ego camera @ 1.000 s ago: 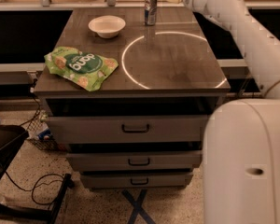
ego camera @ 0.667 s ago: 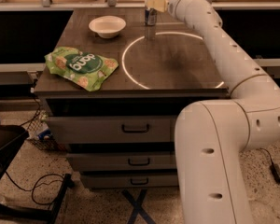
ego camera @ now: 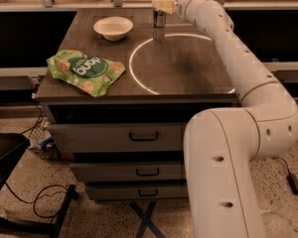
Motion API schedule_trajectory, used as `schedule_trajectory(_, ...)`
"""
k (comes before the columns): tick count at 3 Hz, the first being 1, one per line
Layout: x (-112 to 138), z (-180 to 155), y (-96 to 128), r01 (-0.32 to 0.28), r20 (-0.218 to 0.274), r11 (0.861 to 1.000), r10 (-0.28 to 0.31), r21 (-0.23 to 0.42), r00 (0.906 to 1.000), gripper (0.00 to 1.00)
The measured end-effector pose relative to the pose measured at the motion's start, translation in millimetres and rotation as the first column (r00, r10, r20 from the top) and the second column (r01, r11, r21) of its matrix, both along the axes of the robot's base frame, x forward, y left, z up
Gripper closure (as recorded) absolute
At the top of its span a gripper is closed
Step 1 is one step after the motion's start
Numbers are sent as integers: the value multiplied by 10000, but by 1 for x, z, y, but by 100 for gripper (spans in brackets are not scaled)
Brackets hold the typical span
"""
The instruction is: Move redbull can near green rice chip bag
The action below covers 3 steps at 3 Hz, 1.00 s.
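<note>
The redbull can [ego camera: 159,17] stands upright at the far edge of the dark table top [ego camera: 188,71], just right of centre. My gripper [ego camera: 161,5] reaches in from the right and sits at the can's upper part, at its level. The green rice chip bag [ego camera: 85,72] lies flat near the table's front left corner, well apart from the can.
A white bowl [ego camera: 113,28] stands at the back left, between the can and the bag. A bright ring of light [ego camera: 139,78] lies on the table top. Drawers [ego camera: 144,135] are below the top. A black stand [ego camera: 5,152] and cables are on the floor at left.
My arm has swung left and stretched along the table's right side, bringing the gripper from right of the can onto its upper part. The can, bowl and bag have not moved.
</note>
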<state>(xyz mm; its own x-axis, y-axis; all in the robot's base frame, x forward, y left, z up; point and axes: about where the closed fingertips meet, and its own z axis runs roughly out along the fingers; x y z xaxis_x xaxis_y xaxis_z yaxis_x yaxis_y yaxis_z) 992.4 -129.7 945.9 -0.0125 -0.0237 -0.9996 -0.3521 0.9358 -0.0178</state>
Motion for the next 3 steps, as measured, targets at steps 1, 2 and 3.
schedule_trajectory(1, 6, -6, 5, -68, 15, 10000, 68, -46, 10000, 0)
schedule_trajectory(2, 11, -10, 9, -105, 21, 9998, 105, -151, 9999, 0)
schedule_trajectory(3, 18, -18, 15, 1, -29, 9985, -2, -540, 10000, 0)
